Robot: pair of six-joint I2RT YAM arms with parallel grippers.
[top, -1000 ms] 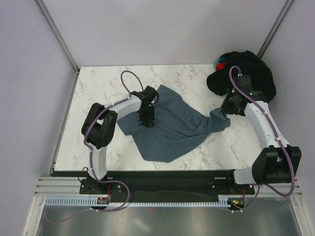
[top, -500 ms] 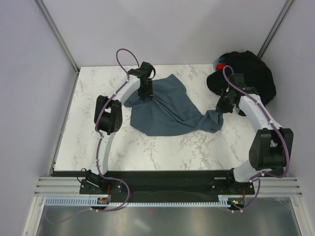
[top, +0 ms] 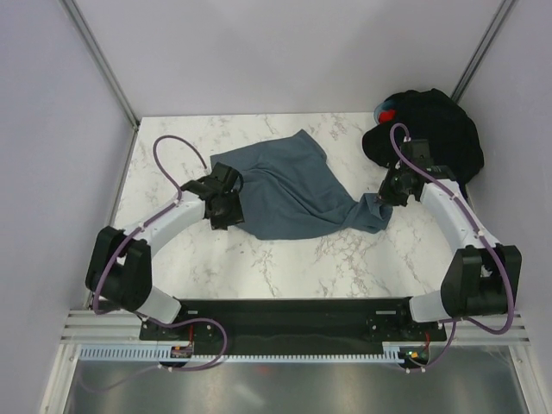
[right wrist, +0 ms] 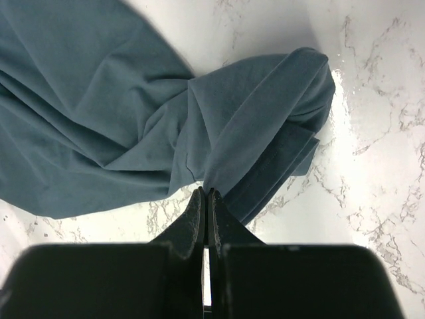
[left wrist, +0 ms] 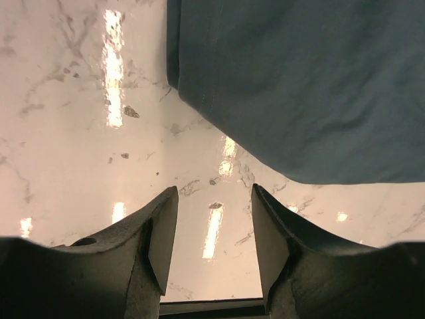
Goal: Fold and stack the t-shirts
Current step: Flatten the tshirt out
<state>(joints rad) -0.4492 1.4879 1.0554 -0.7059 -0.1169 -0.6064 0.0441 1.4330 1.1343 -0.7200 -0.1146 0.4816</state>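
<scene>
The slate blue-grey t-shirt [top: 289,190] lies crumpled across the middle of the marble table [top: 172,155]. My left gripper [top: 227,210] hovers at the shirt's left edge. In the left wrist view this gripper [left wrist: 214,226] is open over bare marble with nothing between its fingers, and the shirt's hem [left wrist: 299,80] lies just beyond the tips. My right gripper [top: 380,199] is shut on a bunched fold at the shirt's right end. The right wrist view shows cloth [right wrist: 133,113] pinched at the fingertips of that gripper [right wrist: 207,193]. Black t-shirts [top: 431,134] are heaped at the back right corner.
A red and blue object [top: 385,112] peeks out beside the black heap. Grey walls and metal posts [top: 99,60] close in the table at the back and sides. Purple cables [top: 172,151] loop off both arms.
My left gripper let go of the blue-grey shirt, opened, and swung to its left edge. The right gripper stays shut on the shirt's right end.
</scene>
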